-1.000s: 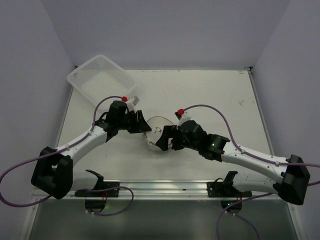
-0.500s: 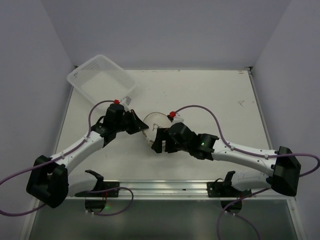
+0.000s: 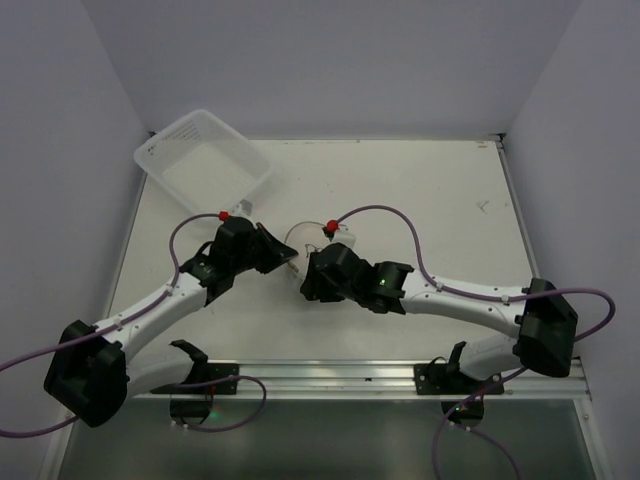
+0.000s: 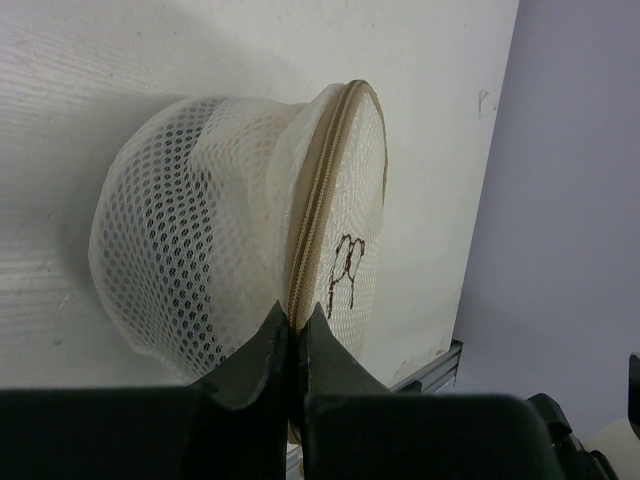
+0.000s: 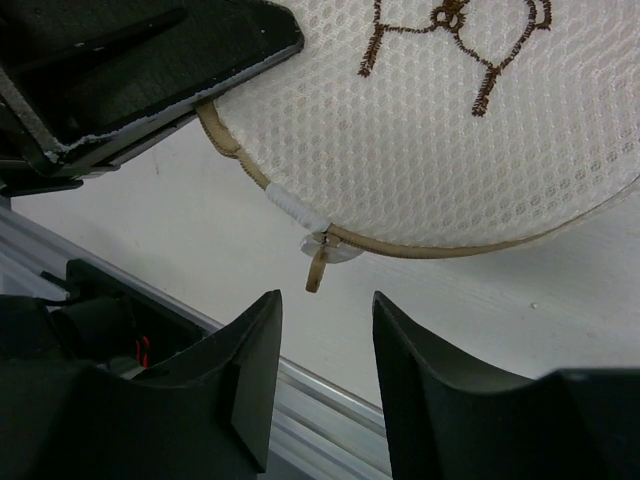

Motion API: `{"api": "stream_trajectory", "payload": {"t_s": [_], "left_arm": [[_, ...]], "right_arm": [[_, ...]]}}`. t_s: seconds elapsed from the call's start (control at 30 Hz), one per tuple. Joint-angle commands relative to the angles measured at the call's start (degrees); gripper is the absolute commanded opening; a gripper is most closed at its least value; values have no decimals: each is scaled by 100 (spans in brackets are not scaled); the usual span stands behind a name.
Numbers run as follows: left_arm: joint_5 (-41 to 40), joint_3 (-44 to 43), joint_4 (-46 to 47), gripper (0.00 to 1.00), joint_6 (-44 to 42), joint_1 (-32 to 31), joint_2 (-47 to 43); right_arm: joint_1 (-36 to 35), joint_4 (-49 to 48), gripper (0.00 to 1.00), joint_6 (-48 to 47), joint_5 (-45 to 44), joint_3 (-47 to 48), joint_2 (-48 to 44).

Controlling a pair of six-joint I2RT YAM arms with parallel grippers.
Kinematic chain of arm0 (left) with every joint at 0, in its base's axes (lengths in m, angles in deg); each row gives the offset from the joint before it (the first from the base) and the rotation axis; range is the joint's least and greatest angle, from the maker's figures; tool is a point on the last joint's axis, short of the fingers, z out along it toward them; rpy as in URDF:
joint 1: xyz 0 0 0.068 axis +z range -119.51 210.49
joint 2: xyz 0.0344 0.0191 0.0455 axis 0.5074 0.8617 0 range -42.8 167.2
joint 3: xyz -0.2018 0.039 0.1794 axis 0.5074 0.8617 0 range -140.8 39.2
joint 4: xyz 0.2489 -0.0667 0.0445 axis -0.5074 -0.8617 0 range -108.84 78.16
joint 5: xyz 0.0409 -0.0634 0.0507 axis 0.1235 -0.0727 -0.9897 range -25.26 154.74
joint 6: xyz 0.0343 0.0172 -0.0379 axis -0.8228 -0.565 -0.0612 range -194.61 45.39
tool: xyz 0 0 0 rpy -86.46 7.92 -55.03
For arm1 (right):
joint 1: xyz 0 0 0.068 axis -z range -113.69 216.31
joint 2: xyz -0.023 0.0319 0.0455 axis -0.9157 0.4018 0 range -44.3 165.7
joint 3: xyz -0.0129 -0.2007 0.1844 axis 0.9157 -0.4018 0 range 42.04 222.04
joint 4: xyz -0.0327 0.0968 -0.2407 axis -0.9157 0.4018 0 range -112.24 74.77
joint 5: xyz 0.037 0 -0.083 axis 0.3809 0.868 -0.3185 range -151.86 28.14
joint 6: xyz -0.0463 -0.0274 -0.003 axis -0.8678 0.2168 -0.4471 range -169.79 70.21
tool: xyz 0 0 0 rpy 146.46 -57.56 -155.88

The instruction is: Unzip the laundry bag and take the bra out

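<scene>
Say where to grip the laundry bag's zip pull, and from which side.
Pinch the tan pull tab dangling off the laundry bag rim. Come from the rail side with the right gripper: the tab points between its open fingers; the left gripper pins the rim.

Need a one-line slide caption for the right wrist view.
Right wrist view: open right gripper facing the tan zip pull on the round cream-white mesh laundry bag.

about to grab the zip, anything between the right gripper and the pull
Nothing visible. The zip pull hangs free off the laundry bag rim, just beyond the open right gripper; the left gripper pinches the rim to one side.
</scene>
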Motion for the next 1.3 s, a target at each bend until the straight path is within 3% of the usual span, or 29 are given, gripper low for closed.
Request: {"api": "stream_trajectory", "payload": {"t_s": [0.0, 0.27, 0.8, 0.93, 1.03, 1.27], "left_arm": [[-239, 52, 324, 0, 214, -41, -169], [-256, 79, 306, 0, 196, -68, -222], [-309, 35, 253, 0, 82, -77, -283], [-301, 26, 210, 0, 47, -77, -283], [-309, 0, 148, 0, -23, -77, -283], [-354, -71, -168, 0, -436, 20, -301]], "right_arm": [[-20, 71, 43, 262, -375, 264, 135], [-20, 88, 29, 263, -446, 457, 355], [-11, 158, 25, 289, -543, 607, 540], [-2, 255, 18, 324, -657, 571, 557], [-2, 352, 0, 325, -788, 475, 479], [191, 343, 0, -96, -798, -157, -163]]}}
